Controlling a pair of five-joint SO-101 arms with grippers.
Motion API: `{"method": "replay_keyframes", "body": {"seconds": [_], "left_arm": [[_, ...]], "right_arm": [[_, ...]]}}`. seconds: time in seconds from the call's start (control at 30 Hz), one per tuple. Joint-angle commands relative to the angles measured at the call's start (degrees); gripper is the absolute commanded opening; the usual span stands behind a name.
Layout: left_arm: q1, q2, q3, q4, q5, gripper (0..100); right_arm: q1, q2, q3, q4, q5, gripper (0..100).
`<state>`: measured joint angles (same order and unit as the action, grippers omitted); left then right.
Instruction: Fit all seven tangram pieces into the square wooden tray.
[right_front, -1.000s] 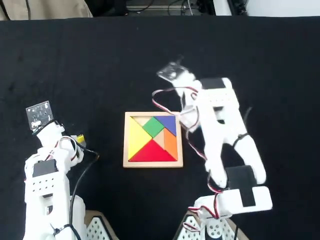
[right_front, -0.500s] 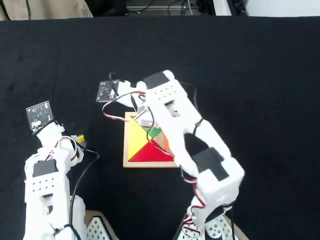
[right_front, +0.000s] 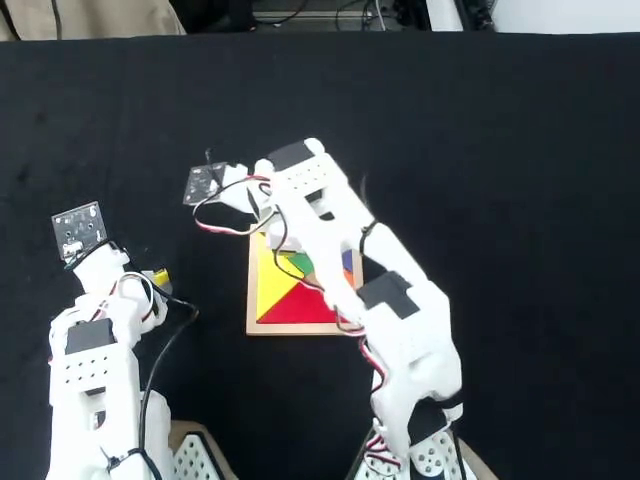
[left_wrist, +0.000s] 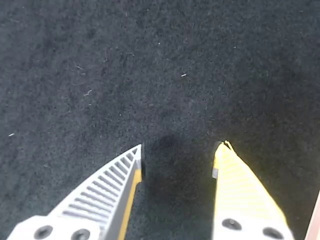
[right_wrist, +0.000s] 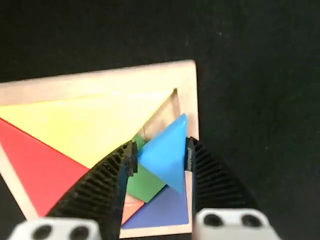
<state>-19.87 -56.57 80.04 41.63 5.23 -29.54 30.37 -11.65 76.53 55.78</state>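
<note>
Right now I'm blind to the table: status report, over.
Right gripper shut on blue triangle, by empty corner slot of tray. Left gripper open over black table. Slot unobstructed.

Right arm (right_front: 335, 250) swung left across counter. Second ago I had it right of tray (right_front: 255, 325), wrist off tray's far right corner, all pieces exposed. Half second ago it lay over tray, wrist past far left corner. Now it sits slightly further left, forearm covering tray's right half, jaws on blue triangle (right_wrist: 165, 155) above tray corner.
</note>
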Motion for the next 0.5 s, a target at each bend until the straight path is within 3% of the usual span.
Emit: {"method": "replay_keyframes", "body": {"seconds": [0.0,0.47], "left_arm": [[0.48,0.09,-0.13,-1.05,0.0,24],[0.48,0.0,-0.13,-0.97,0.0,24]], "right_arm": [[-1.58,-0.57,-2.95,0.18,0.79,12.9],[-1.49,-0.48,-2.51,2.9,0.53,13.7]]}}
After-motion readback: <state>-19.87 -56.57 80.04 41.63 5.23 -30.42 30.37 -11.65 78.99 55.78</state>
